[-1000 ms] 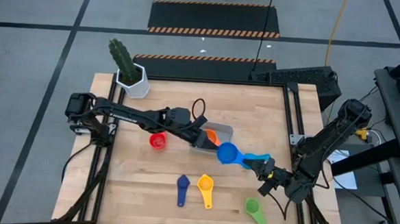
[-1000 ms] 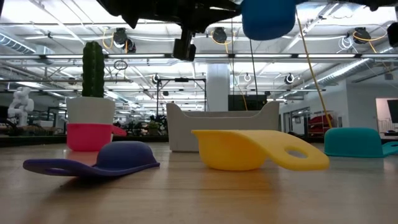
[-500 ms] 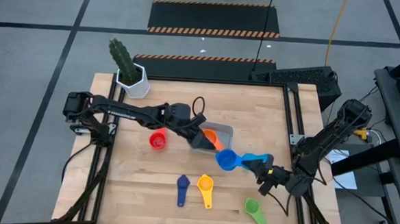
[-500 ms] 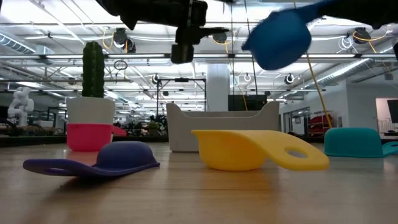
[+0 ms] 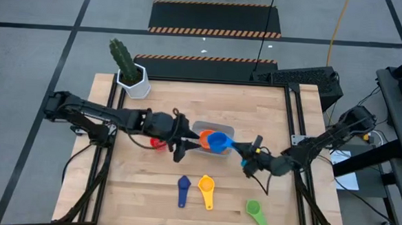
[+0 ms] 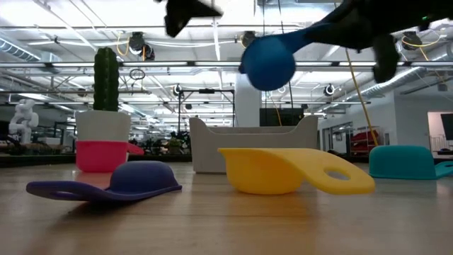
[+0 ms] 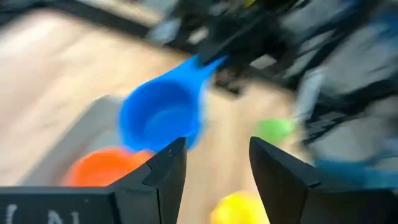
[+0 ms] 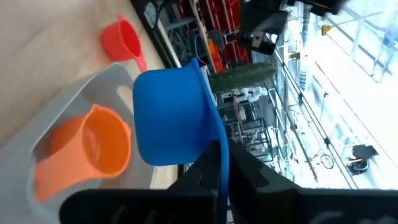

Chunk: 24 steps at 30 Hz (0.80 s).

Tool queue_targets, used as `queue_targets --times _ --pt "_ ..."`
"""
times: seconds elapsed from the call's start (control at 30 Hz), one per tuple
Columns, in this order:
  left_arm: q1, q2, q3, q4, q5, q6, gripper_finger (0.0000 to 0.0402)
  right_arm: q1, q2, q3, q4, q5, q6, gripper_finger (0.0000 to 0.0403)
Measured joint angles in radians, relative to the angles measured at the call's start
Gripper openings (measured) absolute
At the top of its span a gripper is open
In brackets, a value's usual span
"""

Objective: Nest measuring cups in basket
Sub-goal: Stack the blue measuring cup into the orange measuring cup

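Note:
My right gripper [image 5: 242,153] is shut on the blue cup [image 5: 217,141], which hangs over the pale basket [image 5: 222,131]. The orange cup [image 5: 205,135] lies in the basket. My left gripper [image 5: 185,145] is open and empty just left of the basket, by the red cup [image 5: 158,144]. The navy cup [image 5: 183,189], yellow cup [image 5: 206,190] and green cup [image 5: 254,210] lie on the table near the front edge. The light blue cup [image 6: 400,161] rests mouth down on the table; in the high view it is hidden under my right arm. My right gripper pinches the blue cup's flat handle [image 8: 219,149] between its two fingers, coming from the table's right side along the handle. The cup is lifted clear above the basket, mouth up, its bowl [image 6: 267,62] a little lower than the handle.
A white hexagonal pot with a cactus [image 5: 135,81] stands at the table's far left corner. Both arms meet over the table's middle, close together at the basket. A black cable loop [image 5: 200,107] sticks up from my left arm.
My right gripper has carried the blue cup toward the table's left edge and down, from right of the basket to over it. My left gripper has drawn back from the basket toward the table's left edge.

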Motion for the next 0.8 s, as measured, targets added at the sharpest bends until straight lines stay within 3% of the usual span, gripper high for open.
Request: queue_targets --times 0.1,0.37,0.57,0.8 --pt "-0.037 0.0 -0.002 -0.049 -0.15 -0.007 0.017 -0.05 0.08 0.002 0.113 -0.032 -0.049 0.0" --pt "-0.148 0.007 -0.01 0.011 -0.405 0.0 0.0159 -0.126 0.252 0.002 0.245 0.007 -0.142 0.0" --pt "-0.192 0.007 -0.142 0.26 -0.421 0.013 0.0159 -0.154 0.323 0.013 0.303 -0.017 -0.19 0.0" --pt "-0.18 0.008 -0.271 0.459 -0.421 0.021 0.0159 -0.181 0.328 0.012 0.271 -0.091 -0.118 0.0"
